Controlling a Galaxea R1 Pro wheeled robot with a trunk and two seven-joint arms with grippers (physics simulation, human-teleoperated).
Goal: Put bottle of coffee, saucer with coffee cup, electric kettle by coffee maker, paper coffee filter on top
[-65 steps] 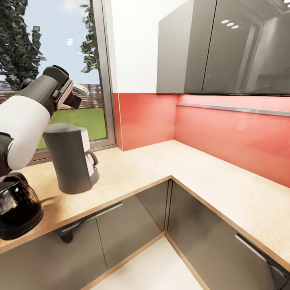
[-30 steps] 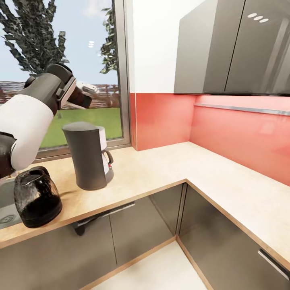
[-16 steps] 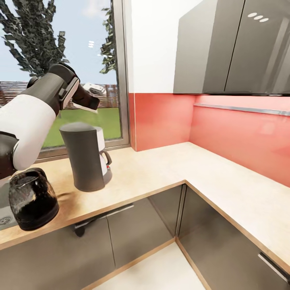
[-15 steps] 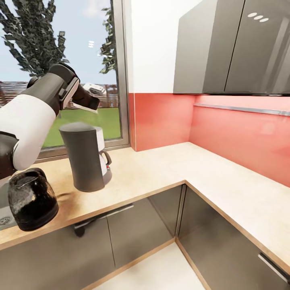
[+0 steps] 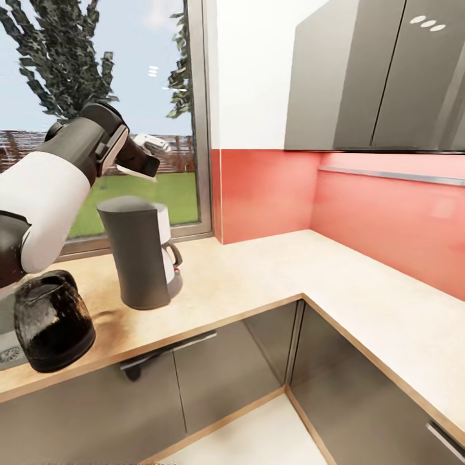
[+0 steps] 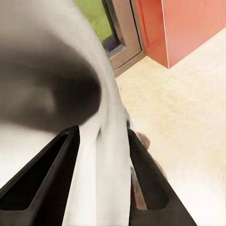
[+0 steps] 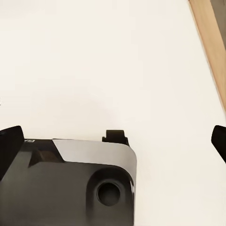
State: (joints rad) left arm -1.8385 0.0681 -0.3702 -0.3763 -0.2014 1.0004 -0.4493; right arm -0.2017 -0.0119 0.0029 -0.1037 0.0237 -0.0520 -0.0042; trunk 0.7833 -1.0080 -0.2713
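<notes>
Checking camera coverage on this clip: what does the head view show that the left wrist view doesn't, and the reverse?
Head view adds: the electric kettle standing on the kitchen countertop beside the coffee maker, the left gripper raised above the machine's top, and dark wall cabinets. Left wrist view adds: a close look between the fingers, where a pale blurred shape sits; whether it is gripped is unclear. Both share: beige countertop, red backsplash, window frame.

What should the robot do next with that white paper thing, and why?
Probably lower the left end effector a little, straight down. It holds the paper coffee filter pinched just above the top of the coffee maker, with a gap between them, so the filter is not yet resting there. Opening now might let it drop crooked.
</notes>
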